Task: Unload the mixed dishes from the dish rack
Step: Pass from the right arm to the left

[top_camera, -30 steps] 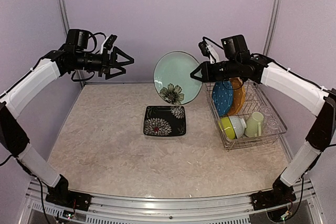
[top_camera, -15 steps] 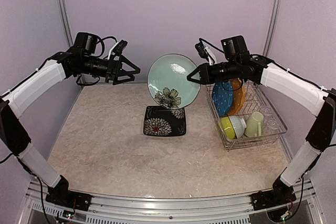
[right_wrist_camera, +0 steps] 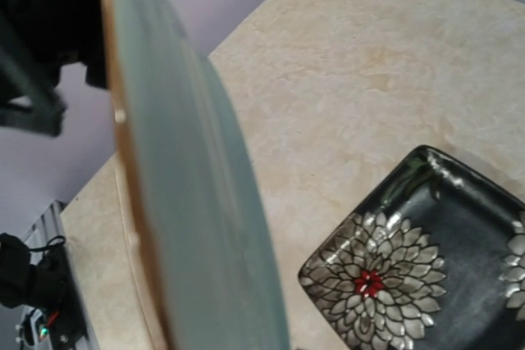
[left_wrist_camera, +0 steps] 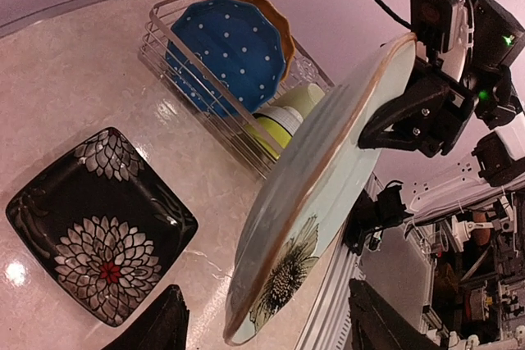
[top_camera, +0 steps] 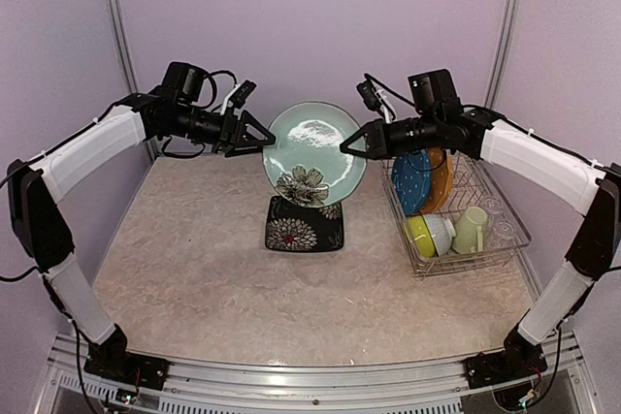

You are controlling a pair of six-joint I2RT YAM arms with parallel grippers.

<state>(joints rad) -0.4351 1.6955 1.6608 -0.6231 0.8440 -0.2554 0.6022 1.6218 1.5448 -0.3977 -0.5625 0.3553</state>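
Observation:
My right gripper (top_camera: 351, 143) is shut on the right rim of the pale green flowered plate (top_camera: 315, 147) and holds it upright in the air above the black square plate (top_camera: 305, 223). My left gripper (top_camera: 260, 135) is open at the plate's left rim. In the left wrist view the plate (left_wrist_camera: 328, 178) stands edge-on with its lower rim between my open fingers (left_wrist_camera: 168, 325). The dish rack (top_camera: 475, 255) at the right holds the blue dotted plate (top_camera: 411, 181), orange plate (top_camera: 441, 174), lime bowl (top_camera: 418, 234), white bowl (top_camera: 440, 232) and pale green mug (top_camera: 472, 230). The right wrist view shows the plate (right_wrist_camera: 189, 202) close up; my fingers are hidden.
The black square plate lies flat on the beige table (top_camera: 194, 269), also seen in both wrist views (left_wrist_camera: 94, 227) (right_wrist_camera: 418, 268). Purple walls close the back and sides. The clear glasses are hard to make out behind the mug.
My right gripper has carried the flowered plate left, away from the rack. My left arm has swung right until its open fingers reach the plate's left rim.

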